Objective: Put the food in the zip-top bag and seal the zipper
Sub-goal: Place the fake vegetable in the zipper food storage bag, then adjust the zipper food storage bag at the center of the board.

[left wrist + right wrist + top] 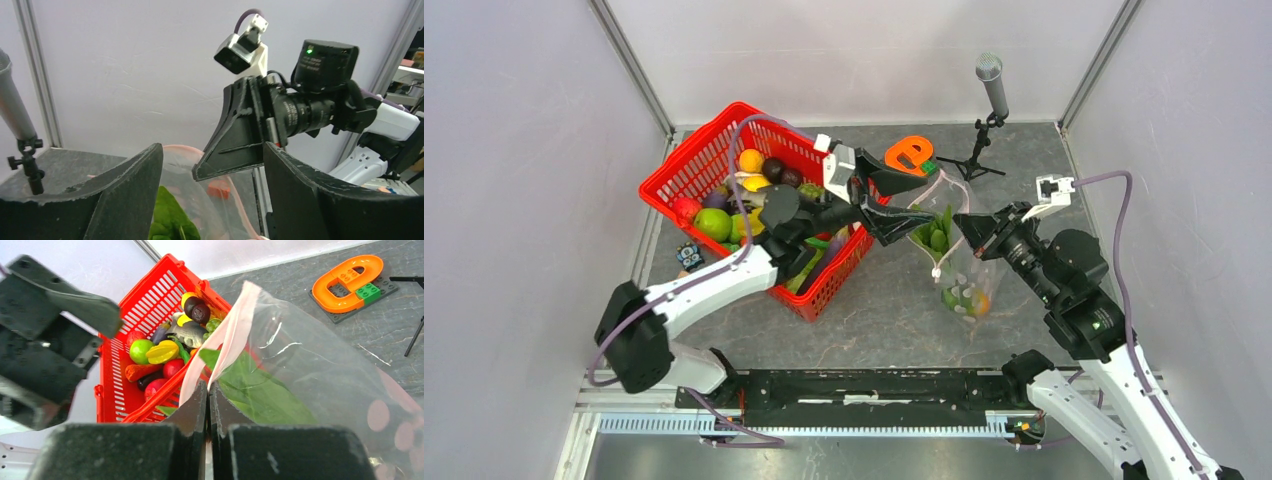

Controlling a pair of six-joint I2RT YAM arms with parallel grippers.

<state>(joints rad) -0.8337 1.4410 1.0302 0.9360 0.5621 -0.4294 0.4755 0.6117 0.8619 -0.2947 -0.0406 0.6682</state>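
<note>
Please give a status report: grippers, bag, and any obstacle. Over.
Left gripper open, empty, over the zip-top bag mouth. Right gripper shut on the zipper, holding bag up. Leafy vegetable inside, mouth unsealed. Red basket close beside bag.

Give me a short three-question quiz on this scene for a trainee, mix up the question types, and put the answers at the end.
1. True or false: the right gripper is shut on the pale pinkish strip along the mouth of the clear dotted plastic bag.
2. Which lies inside the bag? A) floppy green leafy vegetable B) orange ring-shaped toy C) grey microphone
3. Fill in: the left gripper hangs by the bag's mouth with its jaws ____.

Key: 1 true; 2 A; 3 open.
</note>
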